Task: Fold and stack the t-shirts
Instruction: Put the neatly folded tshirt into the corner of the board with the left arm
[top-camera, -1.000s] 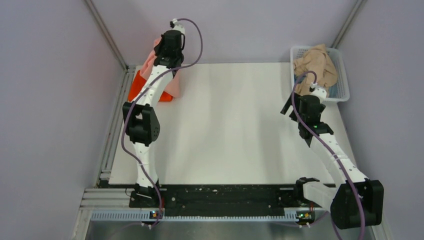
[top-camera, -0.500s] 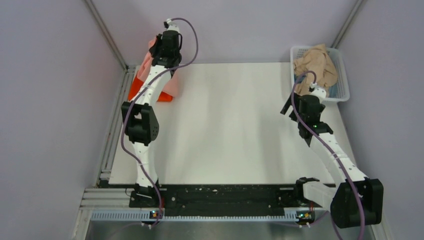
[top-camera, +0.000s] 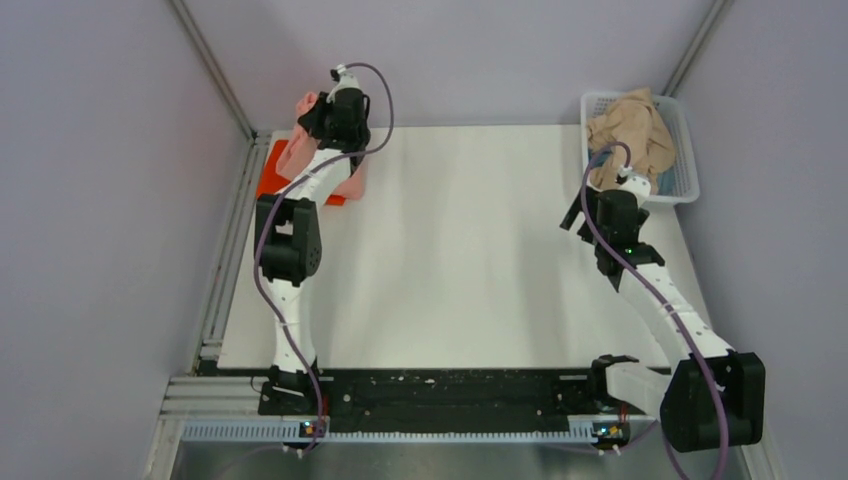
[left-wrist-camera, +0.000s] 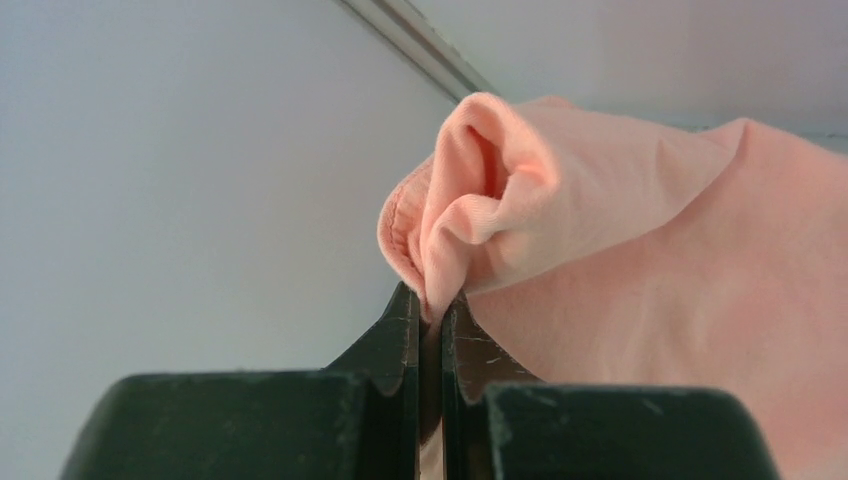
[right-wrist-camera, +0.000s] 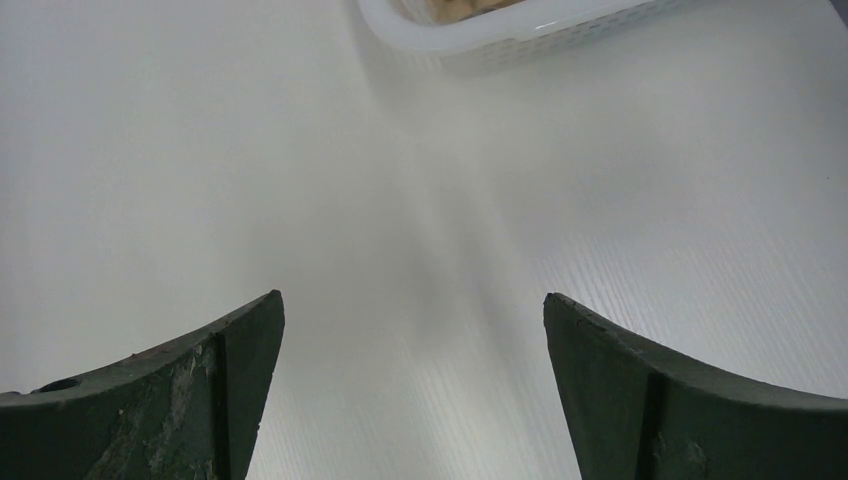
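Note:
My left gripper (top-camera: 318, 112) is at the far left corner, shut on a bunched edge of the salmon-pink t-shirt (top-camera: 298, 150), held up off the table. In the left wrist view the pink cloth (left-wrist-camera: 640, 230) is pinched between the closed fingers at the gripper (left-wrist-camera: 430, 305). The orange-red t-shirt (top-camera: 270, 180) lies flat under the pink one. The beige-tan t-shirt (top-camera: 630, 130) is crumpled in the white basket (top-camera: 686, 172) at the far right. My right gripper (right-wrist-camera: 412, 310) is open and empty over bare table, just in front of the basket; it also shows from above (top-camera: 588, 205).
The basket's rim (right-wrist-camera: 470, 35) lies just ahead of the right fingers. Grey enclosure walls and metal frame rails (top-camera: 215, 95) stand close behind the left gripper. A slotted rail (top-camera: 228, 270) runs along the table's left edge.
My left gripper has lowered and drawn back a little with the pink t-shirt's edge; the arm has straightened. The right arm has not moved.

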